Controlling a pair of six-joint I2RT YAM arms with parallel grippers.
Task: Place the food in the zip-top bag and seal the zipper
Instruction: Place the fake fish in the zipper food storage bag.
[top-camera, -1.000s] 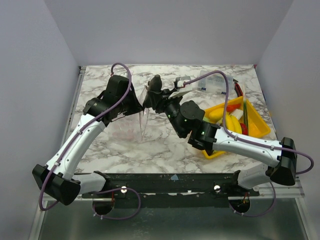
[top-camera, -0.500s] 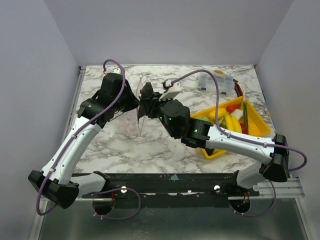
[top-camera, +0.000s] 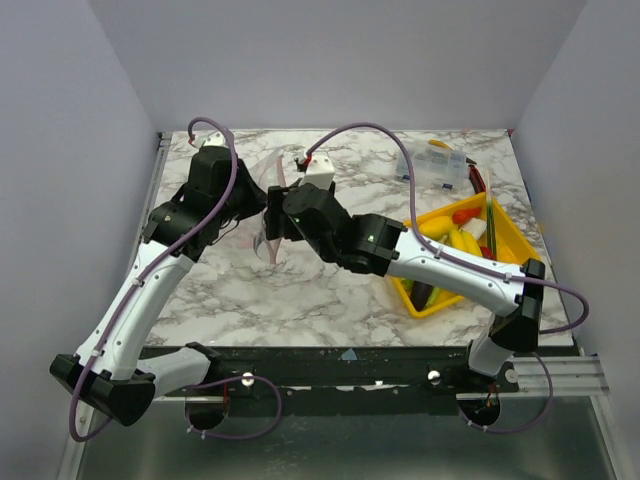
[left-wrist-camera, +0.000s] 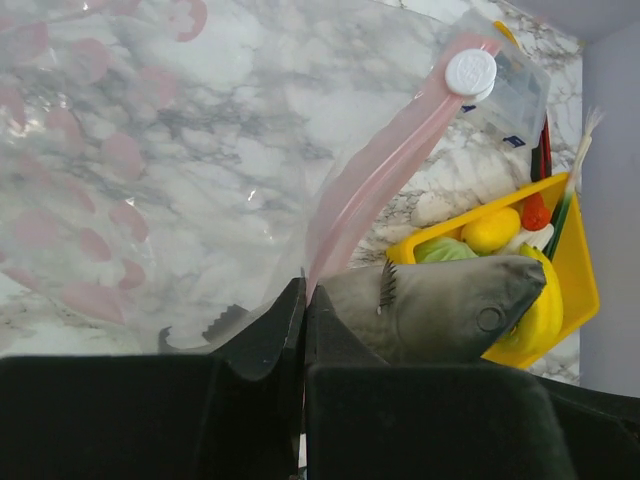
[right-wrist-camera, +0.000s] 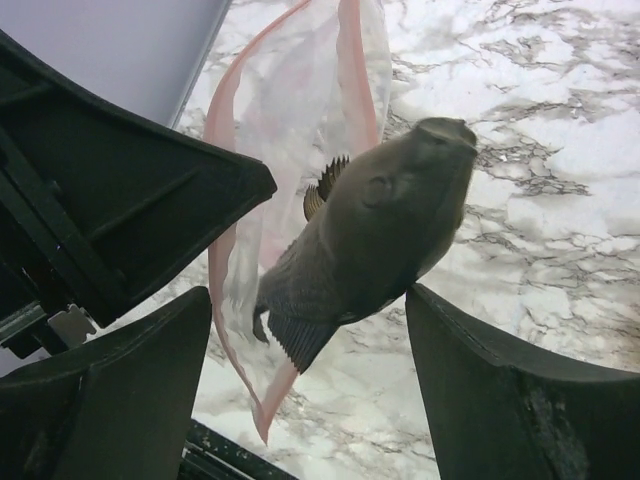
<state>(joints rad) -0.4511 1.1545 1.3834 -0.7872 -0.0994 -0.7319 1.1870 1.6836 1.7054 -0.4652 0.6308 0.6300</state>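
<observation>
Bag (top-camera: 268, 240) hangs lifted off the surface (top-camera: 330, 295) at about 10 o'clock from the surface's middle in the overhead view, caught between the two arms. It is clear plastic printed with pink spots. Its zipper (left-wrist-camera: 385, 165) runs as a pale pink strip up toward 1 o'clock in the left wrist view, ending in a round white slider (left-wrist-camera: 470, 72). The left gripper (left-wrist-camera: 303, 300) is pinched tight on that strip, its fingers meeting with only the plastic between them.

In the right wrist view the bag's mouth gapes, the pink rim forming a long loop from 12 o'clock down to 7 o'clock. A grey fish (right-wrist-camera: 375, 225) lies across that loop, head toward 1 o'clock and tail toward 7 o'clock. Whether it is inside the mouth or just in front of it cannot be told. The right gripper (right-wrist-camera: 308, 295) stands wide, with the fish's tail between its fingers and clear of the one at 8 o'clock. Contact with the other finger cannot be told.

A yellow tray (top-camera: 520, 240) sits at 3 o'clock on the surface, well apart from the bag, holding yellow, green and red food (left-wrist-camera: 490, 230). A clear box (top-camera: 437, 165) lies at 1 o'clock, just beyond the tray.
</observation>
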